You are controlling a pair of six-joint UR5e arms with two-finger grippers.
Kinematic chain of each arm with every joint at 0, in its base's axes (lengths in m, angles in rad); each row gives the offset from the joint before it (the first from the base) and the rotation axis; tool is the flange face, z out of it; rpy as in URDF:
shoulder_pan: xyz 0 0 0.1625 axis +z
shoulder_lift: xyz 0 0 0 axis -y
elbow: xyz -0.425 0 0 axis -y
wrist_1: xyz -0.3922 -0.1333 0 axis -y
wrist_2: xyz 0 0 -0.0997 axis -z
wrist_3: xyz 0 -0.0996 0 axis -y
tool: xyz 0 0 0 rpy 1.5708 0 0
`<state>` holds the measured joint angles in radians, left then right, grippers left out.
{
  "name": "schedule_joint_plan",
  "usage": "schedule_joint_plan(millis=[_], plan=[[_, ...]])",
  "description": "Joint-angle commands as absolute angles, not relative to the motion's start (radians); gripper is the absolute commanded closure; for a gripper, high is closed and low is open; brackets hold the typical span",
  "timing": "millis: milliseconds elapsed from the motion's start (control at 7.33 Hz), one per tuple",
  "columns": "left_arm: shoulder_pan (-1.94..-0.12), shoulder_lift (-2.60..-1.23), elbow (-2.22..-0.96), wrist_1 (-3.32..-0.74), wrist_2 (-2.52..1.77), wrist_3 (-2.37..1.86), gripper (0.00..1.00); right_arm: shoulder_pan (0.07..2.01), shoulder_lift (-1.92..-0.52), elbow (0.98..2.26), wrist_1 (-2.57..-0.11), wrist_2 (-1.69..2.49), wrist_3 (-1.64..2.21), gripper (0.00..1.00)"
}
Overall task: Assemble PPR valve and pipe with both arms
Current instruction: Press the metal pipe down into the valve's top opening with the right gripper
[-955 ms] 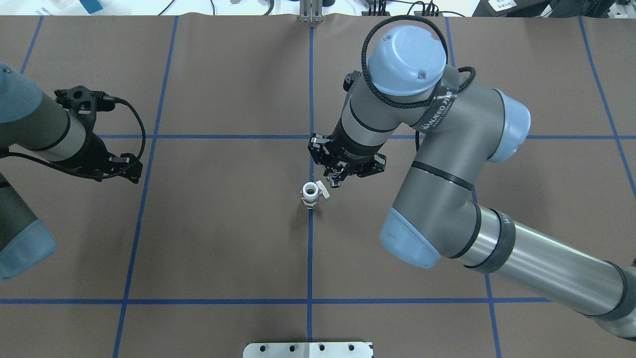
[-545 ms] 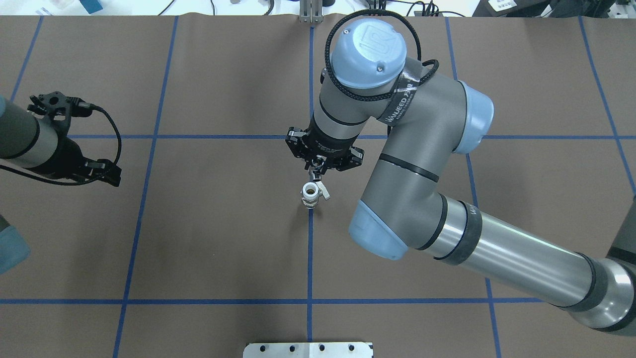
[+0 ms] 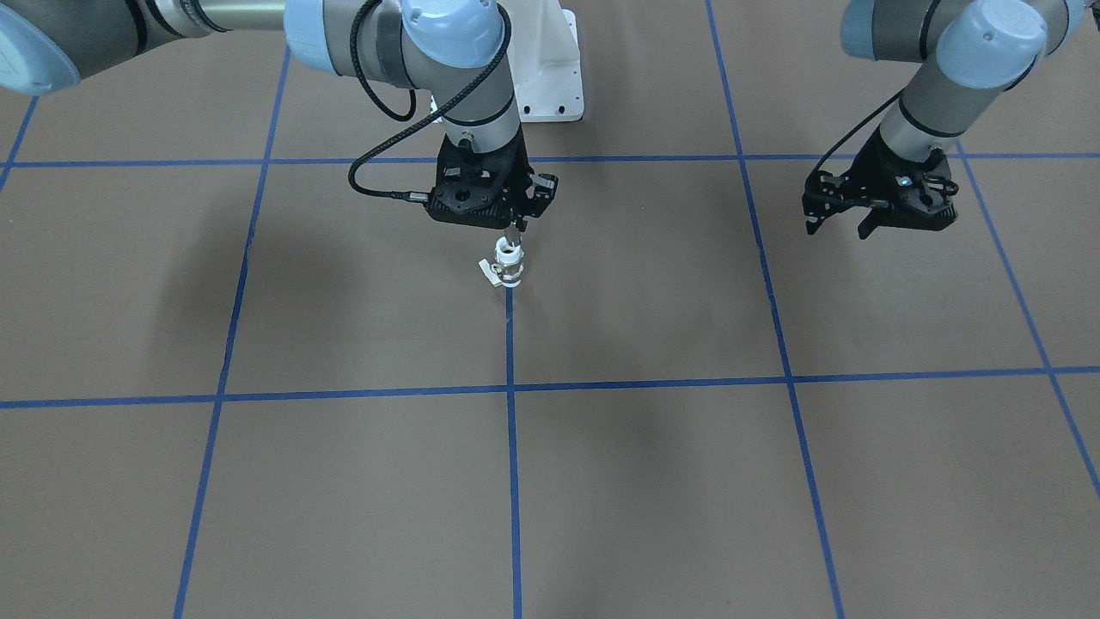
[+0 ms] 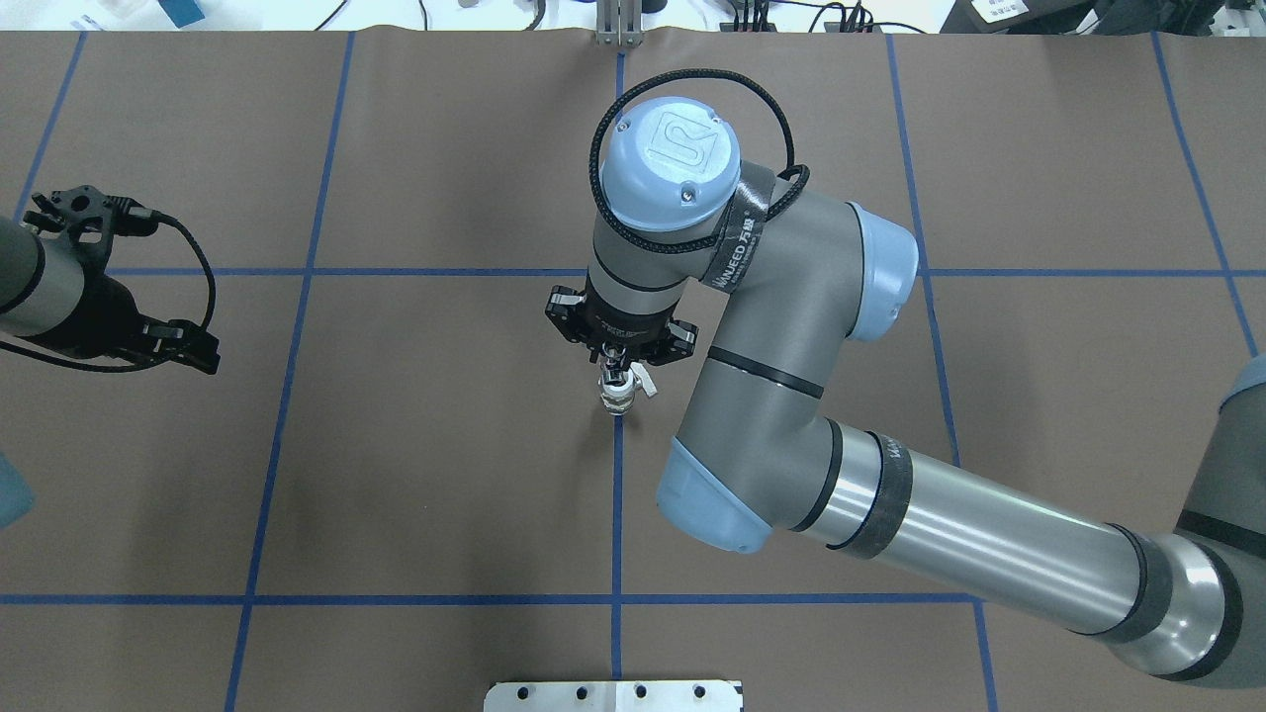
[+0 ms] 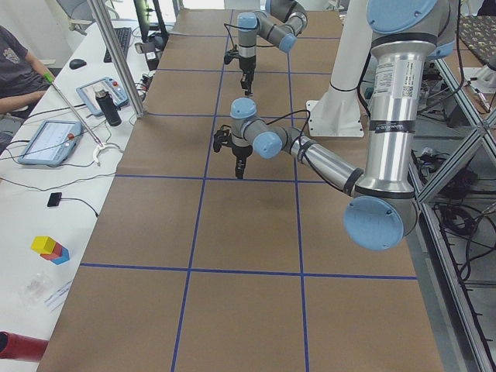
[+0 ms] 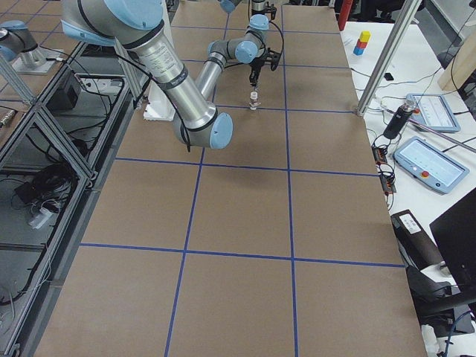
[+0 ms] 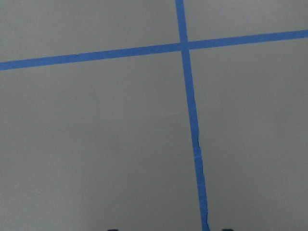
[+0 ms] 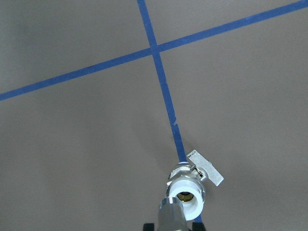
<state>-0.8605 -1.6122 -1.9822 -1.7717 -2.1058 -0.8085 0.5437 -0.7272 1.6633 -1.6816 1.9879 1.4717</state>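
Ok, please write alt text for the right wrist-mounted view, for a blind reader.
The white-collared PPR valve stands upright on a blue tape line on the brown table, its lever to the right. The end of the silver pipe enters from the bottom edge, overlapping the valve's rim, not yet inside its opening.
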Motion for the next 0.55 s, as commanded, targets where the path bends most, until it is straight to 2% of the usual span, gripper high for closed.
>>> schedule_joint_plan(millis=[0,409], plan=[[-0.861,-1.612,-1.982,-1.77,-2.106,-0.808,0.22,0.537,-0.73,1.663,-1.689,1.98,1.471,1.0],[-0.861,-1.614,-1.982,-1.772,-2.106,-0.808,0.22,0.531,-0.732,1.655,-1.689,1.979,1.471,1.0]])
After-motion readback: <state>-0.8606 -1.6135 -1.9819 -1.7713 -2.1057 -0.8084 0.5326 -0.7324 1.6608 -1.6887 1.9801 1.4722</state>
